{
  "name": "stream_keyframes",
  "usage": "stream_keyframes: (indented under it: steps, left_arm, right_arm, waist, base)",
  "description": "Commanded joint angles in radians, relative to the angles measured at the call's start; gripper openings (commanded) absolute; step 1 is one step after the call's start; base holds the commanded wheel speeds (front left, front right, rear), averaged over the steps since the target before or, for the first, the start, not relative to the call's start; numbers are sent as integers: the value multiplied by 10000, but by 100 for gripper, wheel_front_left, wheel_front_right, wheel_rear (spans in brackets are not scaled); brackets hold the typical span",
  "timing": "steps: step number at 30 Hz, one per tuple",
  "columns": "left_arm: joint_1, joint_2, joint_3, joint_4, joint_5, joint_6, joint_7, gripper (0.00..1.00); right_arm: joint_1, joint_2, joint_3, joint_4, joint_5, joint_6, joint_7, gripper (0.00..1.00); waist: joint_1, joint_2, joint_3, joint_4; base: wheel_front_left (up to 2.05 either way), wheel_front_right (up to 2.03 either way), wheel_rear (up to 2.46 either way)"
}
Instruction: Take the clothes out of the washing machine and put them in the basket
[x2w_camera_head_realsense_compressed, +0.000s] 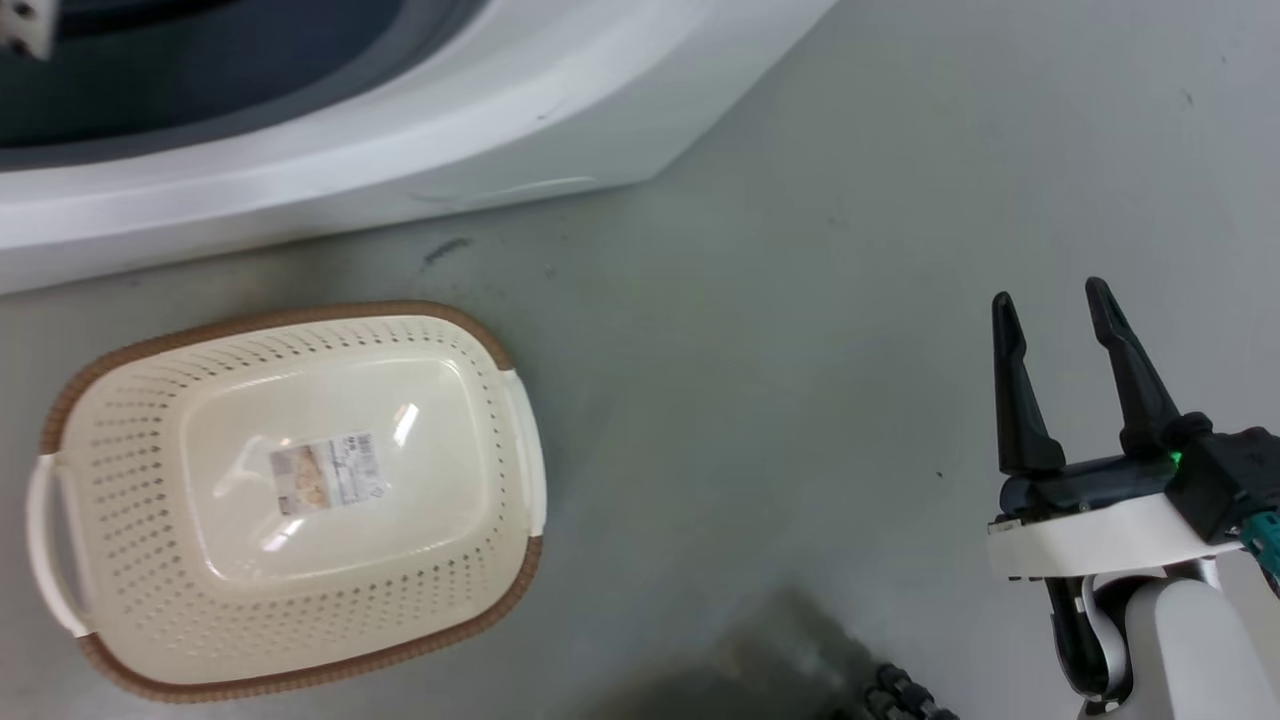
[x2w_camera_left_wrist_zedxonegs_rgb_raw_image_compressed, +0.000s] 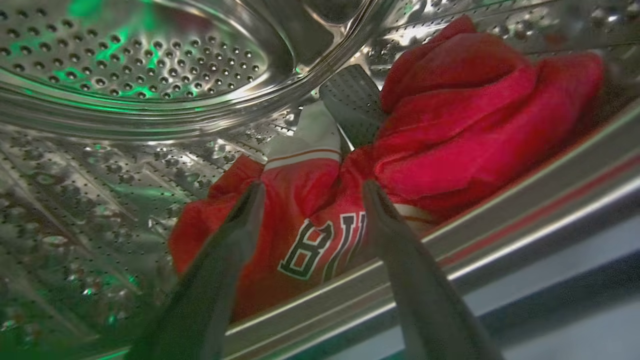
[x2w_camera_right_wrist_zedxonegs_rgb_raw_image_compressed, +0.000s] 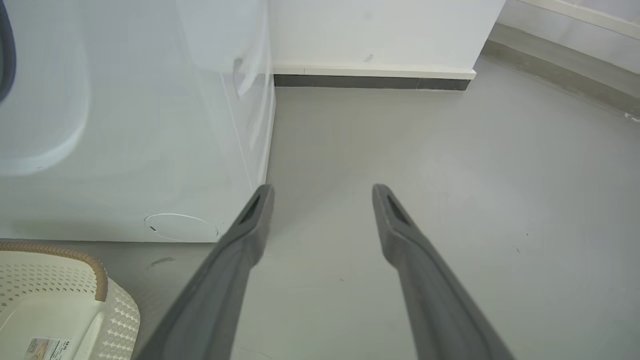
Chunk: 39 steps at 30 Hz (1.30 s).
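Note:
Inside the washing machine's steel drum (x2w_camera_left_wrist_zedxonegs_rgb_raw_image_compressed: 135, 65) lie the red clothes (x2w_camera_left_wrist_zedxonegs_rgb_raw_image_compressed: 465, 120), one with white-edged black lettering and stripes (x2w_camera_left_wrist_zedxonegs_rgb_raw_image_compressed: 300, 200). My left gripper (x2w_camera_left_wrist_zedxonegs_rgb_raw_image_compressed: 312, 192) is open inside the drum, its fingers just in front of the lettered garment, nothing held. The cream basket (x2w_camera_head_realsense_compressed: 285, 495) with a brown rim stands on the floor below the white washing machine (x2w_camera_head_realsense_compressed: 400, 130), with nothing but a label in it. My right gripper (x2w_camera_head_realsense_compressed: 1050, 305) hovers open over the floor, well right of the basket (x2w_camera_right_wrist_zedxonegs_rgb_raw_image_compressed: 60, 300); the machine's side (x2w_camera_right_wrist_zedxonegs_rgb_raw_image_compressed: 140, 125) is to its left.
Grey floor (x2w_camera_head_realsense_compressed: 800, 300) spreads between the basket and my right gripper. A white wall with a dark skirting (x2w_camera_right_wrist_zedxonegs_rgb_raw_image_compressed: 370, 80) stands behind the machine. The drum's metal lip (x2w_camera_left_wrist_zedxonegs_rgb_raw_image_compressed: 500, 220) runs under the clothes. Dark cable links (x2w_camera_head_realsense_compressed: 900, 695) show at the bottom edge.

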Motion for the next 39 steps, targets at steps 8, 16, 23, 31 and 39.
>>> stream_keyframes:
  steps: [8, 16, 23, 31, 39]
  left_arm:
    - [-2084, 915, -1177, 725, -822, -3, 2037, 100]
    - [-3107, 1453, -1542, 1240, -1185, 2, 3800, 100]
    - [-3241, 1708, -1602, 1512, -1271, 16, 4272, 100]
    - [-3100, 1753, -1596, 1788, -1649, 12, 4552, 0]
    - [-3249, 1622, -1640, 1665, -1811, 14, 3145, 0]
  right_arm:
    - [-120, 10, 470, -286, 443, -7, -21, 100]
    - [-16, 10, 805, -422, 975, -7, -21, 100]
    - [-45, 9, 1043, -568, 1224, -7, -21, 100]
    - [-165, 9, 1068, -749, 1311, -7, -21, 100]
    - [-341, 7, 961, -699, 1123, -7, -21, 100]
  waist:
    - [-3, 0, 1158, -1000]
    - [-3, 0, 1659, -1440]
    - [-3, 0, 1871, -1643]
    - [-3, 0, 1992, -1632]
    - [-3, 0, 1761, -1396]
  base:
    - [0, 0, 0]
    - [0, 0, 0]
    - [0, 0, 0]
    - [0, 0, 0]
    - [0, 0, 0]
